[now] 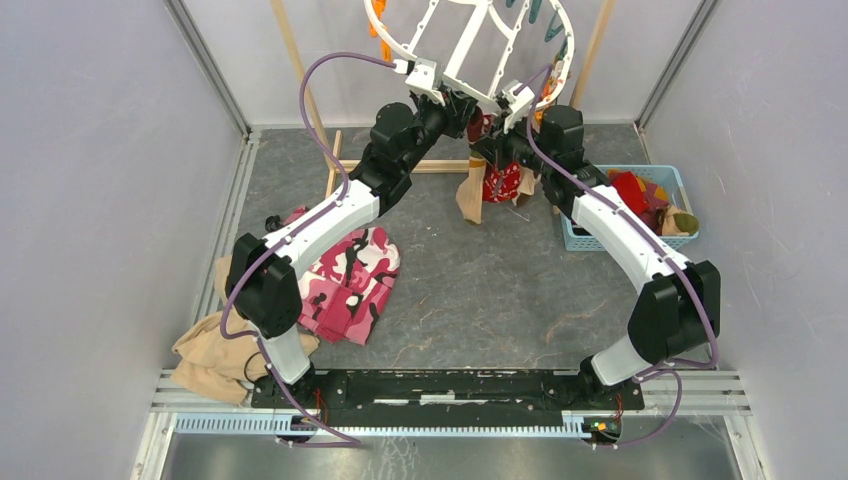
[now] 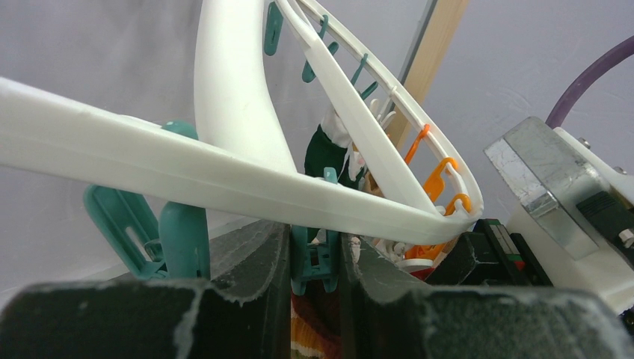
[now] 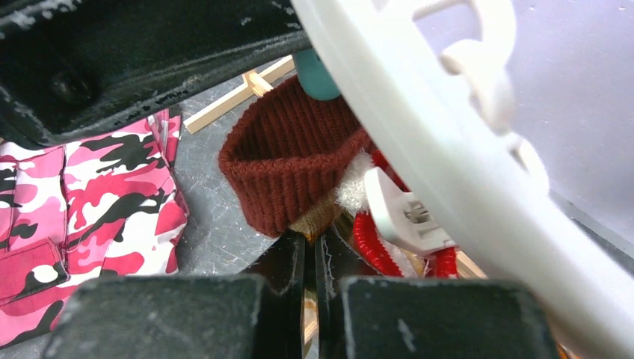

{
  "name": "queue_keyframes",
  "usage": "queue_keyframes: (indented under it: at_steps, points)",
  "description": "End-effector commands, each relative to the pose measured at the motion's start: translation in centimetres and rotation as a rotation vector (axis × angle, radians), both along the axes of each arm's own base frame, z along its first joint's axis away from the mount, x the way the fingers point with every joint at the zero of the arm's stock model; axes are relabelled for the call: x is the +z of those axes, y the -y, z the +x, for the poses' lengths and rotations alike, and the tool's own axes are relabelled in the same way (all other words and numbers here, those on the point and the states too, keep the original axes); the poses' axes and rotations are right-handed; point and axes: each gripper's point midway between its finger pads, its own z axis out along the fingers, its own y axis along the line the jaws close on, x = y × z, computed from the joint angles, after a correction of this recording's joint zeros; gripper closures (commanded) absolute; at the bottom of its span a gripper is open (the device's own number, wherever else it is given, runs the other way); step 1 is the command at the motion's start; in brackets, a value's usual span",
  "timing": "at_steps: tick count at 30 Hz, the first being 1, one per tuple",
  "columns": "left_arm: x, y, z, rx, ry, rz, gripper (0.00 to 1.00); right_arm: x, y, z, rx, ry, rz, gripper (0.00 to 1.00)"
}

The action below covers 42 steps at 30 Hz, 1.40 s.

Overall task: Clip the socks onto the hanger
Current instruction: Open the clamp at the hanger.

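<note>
Left gripper: dark fingers drawn in narrowly on a teal clip that dangles under the near rim of the hanger; orange-and-white striped fabric shows below the clip, its outline cut off by the fingers. Right gripper: fingers all but pressed together at the lower edge of a ribbed maroon sock, with a sliver of tan fabric in the slit between them; the sock's open cuff faces the camera and the same teal clip sits at its upper edge. The hanger is at the far middle of the table, raised above the floor, its long axis running left to right in the top view and its near rim tilted down toward the arms; its far half is cut off by the top edge. A red patterned sock and a tan sock hang beneath it, toes down, partly hidden by the right arm. The blue basket, right of the hanger, holds a red sock and a maroon sock with yellow stripes; deeper contents cannot be made out. A pink camouflage cloth and a tan cloth lie at left, under the left arm. Wooden rack poles stand behind the hanger.
</note>
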Motion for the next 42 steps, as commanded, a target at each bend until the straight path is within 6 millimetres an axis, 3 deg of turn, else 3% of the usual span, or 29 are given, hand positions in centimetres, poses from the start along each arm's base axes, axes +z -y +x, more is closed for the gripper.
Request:
queue_keyframes:
  at_steps: [1,12,24,42]
  points:
    - [4.4,-0.4,-1.1,-0.02,0.054,-0.082,0.95,3.4,0.8,-0.2,-0.036,0.075,0.051,1.0]
    - [4.3,-0.4,-1.0,-0.02,0.05,-0.081,0.95,4.0,0.8,-0.5,-0.022,0.088,0.068,1.0]
    - [4.6,-0.6,-1.0,-0.009,0.045,-0.081,0.95,2.2,1.6,-0.8,-0.038,0.077,0.003,1.0]
    - [4.2,-0.4,-0.9,-0.017,0.019,-0.098,0.95,4.1,0.5,-0.7,-0.007,0.091,0.077,1.0]
